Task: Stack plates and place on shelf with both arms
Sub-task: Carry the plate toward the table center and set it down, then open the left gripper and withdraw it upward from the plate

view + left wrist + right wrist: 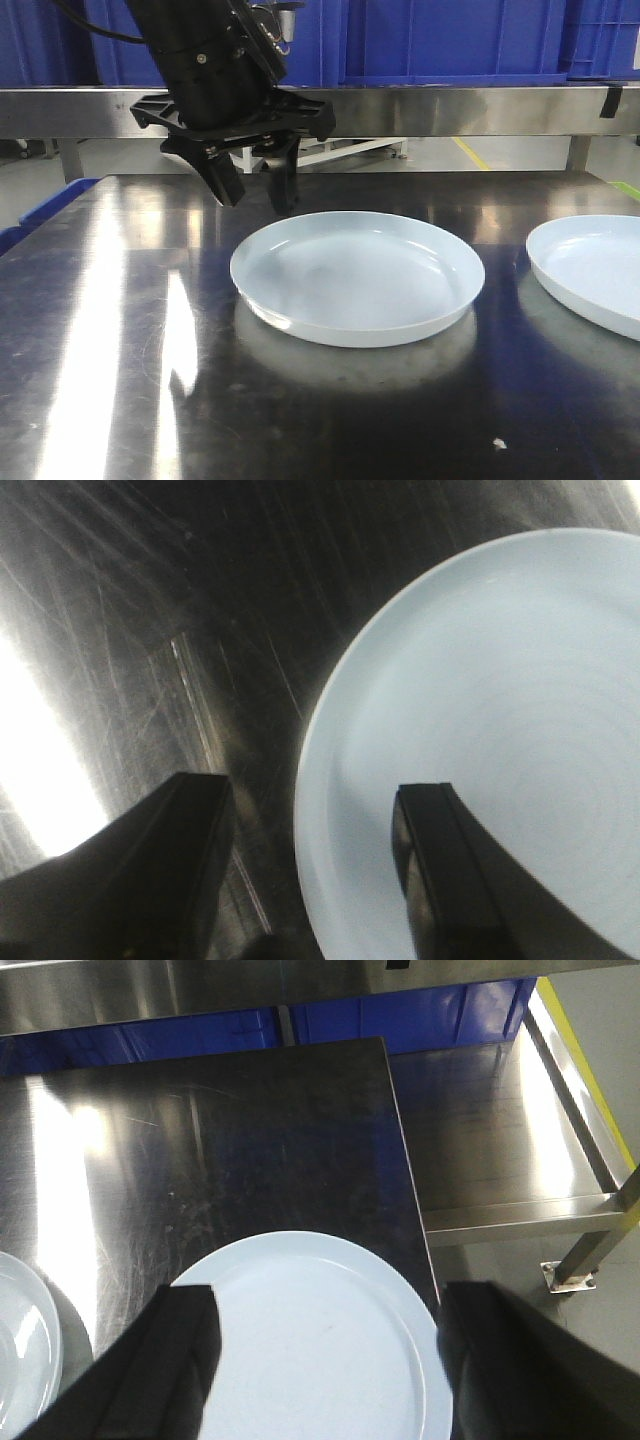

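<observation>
Left hand: noted at upper left of the front view, released, fingers spread, held over the far left rim of the centre plate. In the left wrist view that rim is seen between the fingers, one over bare counter, the other over the plate's inside; contact cannot be told.

Right hand: recorded only in the right wrist view, released, fingers wide at the lower frame, either side of the second plate. This plate lies by the counter's right edge. A steel shelf is seen beyond, at right.
</observation>
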Controlling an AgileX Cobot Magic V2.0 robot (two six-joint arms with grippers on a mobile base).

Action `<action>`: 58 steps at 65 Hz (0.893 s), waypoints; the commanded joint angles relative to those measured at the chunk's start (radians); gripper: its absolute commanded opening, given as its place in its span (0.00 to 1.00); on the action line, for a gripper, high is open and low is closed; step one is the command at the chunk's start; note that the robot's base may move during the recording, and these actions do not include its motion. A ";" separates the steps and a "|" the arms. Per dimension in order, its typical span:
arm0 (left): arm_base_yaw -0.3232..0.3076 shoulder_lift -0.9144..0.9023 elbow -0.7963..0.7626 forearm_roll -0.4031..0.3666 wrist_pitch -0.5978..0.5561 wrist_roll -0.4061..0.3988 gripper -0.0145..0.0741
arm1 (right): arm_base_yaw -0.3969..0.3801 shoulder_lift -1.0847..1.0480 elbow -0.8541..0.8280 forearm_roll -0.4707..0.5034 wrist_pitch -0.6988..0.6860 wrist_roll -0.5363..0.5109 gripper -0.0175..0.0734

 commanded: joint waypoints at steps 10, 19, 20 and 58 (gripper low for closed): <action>-0.007 -0.120 -0.087 -0.002 -0.027 -0.041 0.34 | -0.006 -0.007 -0.036 -0.004 -0.080 -0.006 0.81; 0.011 -0.239 -0.087 0.002 -0.096 -0.048 0.27 | -0.006 -0.007 -0.036 -0.004 -0.080 -0.006 0.81; 0.015 -0.253 -0.087 0.002 -0.099 -0.048 0.27 | -0.006 -0.007 -0.036 -0.004 -0.080 -0.006 0.81; 0.324 -0.915 0.317 0.244 -0.265 -0.237 0.26 | -0.005 -0.007 -0.036 -0.004 -0.077 -0.006 0.81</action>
